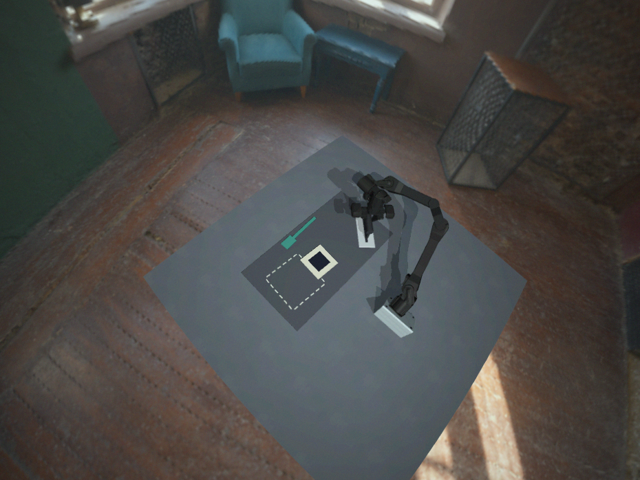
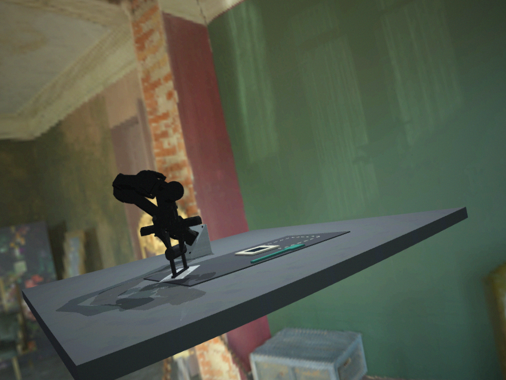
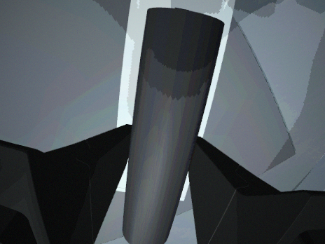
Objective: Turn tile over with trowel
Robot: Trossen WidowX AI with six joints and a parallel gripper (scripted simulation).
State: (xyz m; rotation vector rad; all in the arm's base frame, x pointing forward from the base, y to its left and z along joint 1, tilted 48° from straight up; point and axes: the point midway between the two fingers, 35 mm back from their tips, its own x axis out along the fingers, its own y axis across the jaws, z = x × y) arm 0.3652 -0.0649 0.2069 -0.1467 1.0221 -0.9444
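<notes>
while the gripper (image 3: pixel 162 133) stands low over the far end of the mat (image 1: pixel 255 271), its black fingers press on both sides of a dark round handle (image 3: pixel 173 123). the handle lies along a narrow white blade (image 3: pixel 136 53). handle and blade together are judged to be the trowel (image 1: pixel 365 238). the jaws are closed on the handle, and in the side view the handle's thin posts reach down to the blade, which looks flat on the mat, so no lift shows.

step in hand: taking up the trowel, the first step of the task. nothing of the flip is done. the tile (image 1: pixel 318 261) lies flat near the middle of the mat with its dark marked square up. it sits along one side of the dashed outline (image 1: pixel 292 284), overlapping the line but mostly outside it. a teal tool (image 1: pixel 299 232) lies on the mat just beyond the tile, apart from it and well apart from the gripper.

next move, as judged: raise the trowel off the mat with the grip firm enough that the round handle does not roll between the pads. carry it toward the tile and bring the blade low and nearly flat to the tile's edge on the side away from the outline, so that a levering turn tips the tile over into the dashed square. the approach should also avoid the teal tool. whether the grip is centred along the handle cannot be told from these views.
</notes>
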